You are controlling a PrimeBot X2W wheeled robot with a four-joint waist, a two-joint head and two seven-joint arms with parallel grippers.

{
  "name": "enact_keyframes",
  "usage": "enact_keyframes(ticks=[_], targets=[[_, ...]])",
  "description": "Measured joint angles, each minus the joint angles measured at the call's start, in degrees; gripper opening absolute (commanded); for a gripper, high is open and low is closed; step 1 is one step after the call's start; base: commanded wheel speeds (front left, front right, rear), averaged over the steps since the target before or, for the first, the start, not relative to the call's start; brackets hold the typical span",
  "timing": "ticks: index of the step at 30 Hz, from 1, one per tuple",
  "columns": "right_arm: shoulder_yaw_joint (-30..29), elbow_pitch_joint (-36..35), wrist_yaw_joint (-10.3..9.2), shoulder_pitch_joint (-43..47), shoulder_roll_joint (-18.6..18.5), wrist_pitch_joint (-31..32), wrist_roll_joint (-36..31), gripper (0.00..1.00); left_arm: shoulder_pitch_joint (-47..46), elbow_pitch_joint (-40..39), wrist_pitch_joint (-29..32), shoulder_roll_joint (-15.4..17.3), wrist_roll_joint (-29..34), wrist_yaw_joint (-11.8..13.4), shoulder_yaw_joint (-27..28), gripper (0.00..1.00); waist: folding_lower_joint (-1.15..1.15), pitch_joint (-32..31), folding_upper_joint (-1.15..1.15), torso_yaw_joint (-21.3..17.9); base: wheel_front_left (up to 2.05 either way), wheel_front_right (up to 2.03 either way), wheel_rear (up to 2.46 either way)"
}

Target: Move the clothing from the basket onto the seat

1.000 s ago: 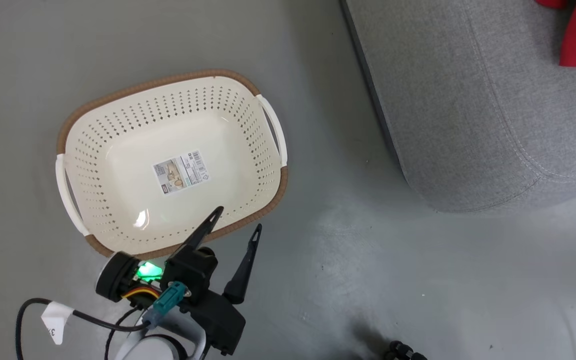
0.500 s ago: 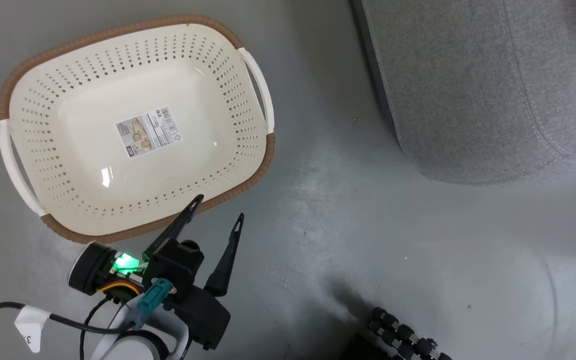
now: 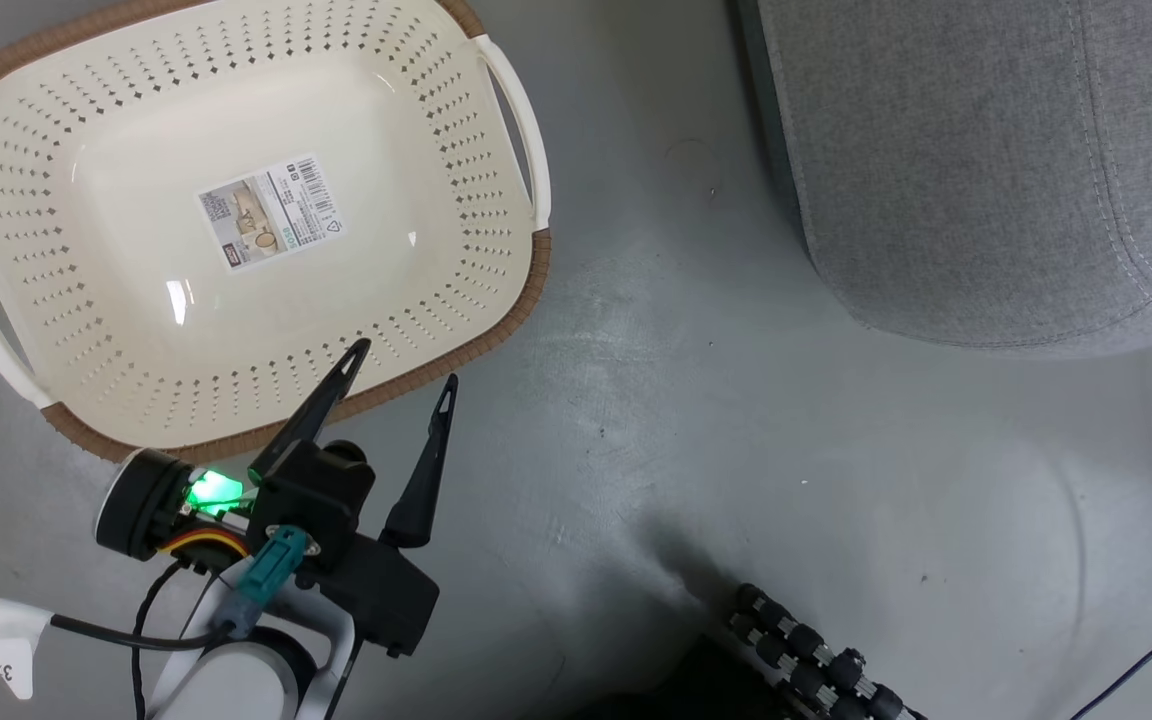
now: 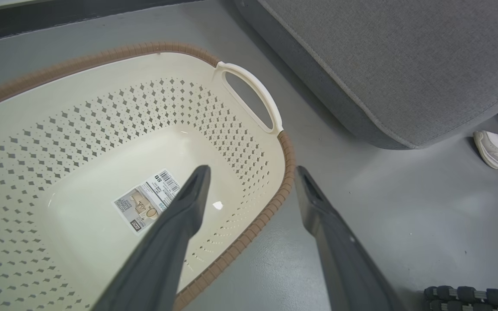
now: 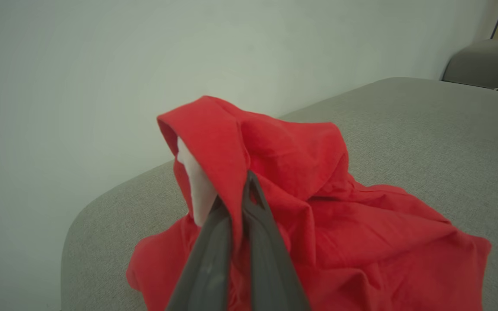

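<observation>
Placing step, seemingly near done: the right gripper pinches a fold of the red garment, heaped on the grey sofa cushion. The laundry basket, at ten o'clock in the head view, sits empty. The left gripper has its fingers spread. The next move likely calls for a release, then a lift clear.

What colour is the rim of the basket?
Brown, with a woven look, around the cream basket. It shows best in the left wrist view.
</observation>
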Motion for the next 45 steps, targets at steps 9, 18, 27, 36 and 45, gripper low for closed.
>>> enact_keyframes(ticks=[9, 18, 27, 36, 45], targets=[[1.4, -1.1, 0.00, 1.3, -0.1, 0.0, -1.6, 1.00, -0.6, 0.6, -1.5, -1.5, 0.0, 0.5, 0.7, 1.00, -0.01, -2.0, 0.00, -0.4, 0.00, 0.00, 0.00], [4.0, -7.9, 0.01, 9.4, 1.0, 0.0, -4.0, 1.00, -1.3, 4.2, -5.2, -5.0, -1.4, 1.0, 1.7, 1.00, -0.01, -5.8, -0.01, -0.8, 0.00, 0.00, 0.00], [6.3, -17.2, 0.00, 20.4, 3.4, 0.0, -5.7, 1.00, -1.3, 9.7, -9.9, -9.0, -3.9, 1.0, 3.0, 1.00, -0.01, -12.0, -0.02, -0.4, 0.00, 0.00, 0.00], [7.3, -24.0, 0.00, 30.3, 4.4, 0.0, -7.3, 1.00, -1.3, 15.8, -14.1, -12.6, -6.4, 1.0, 3.7, 1.00, -0.02, -18.0, -0.02, 1.9, 0.00, 0.00, 0.00], [6.3, -26.1, 0.00, 39.8, 6.9, 0.0, -8.2, 1.00, -1.2, 23.4, -18.6, -14.7, -9.7, 1.0, 5.8, 1.00, -0.02, -24.2, -0.02, 7.4, 0.00, 0.00, 0.00]])
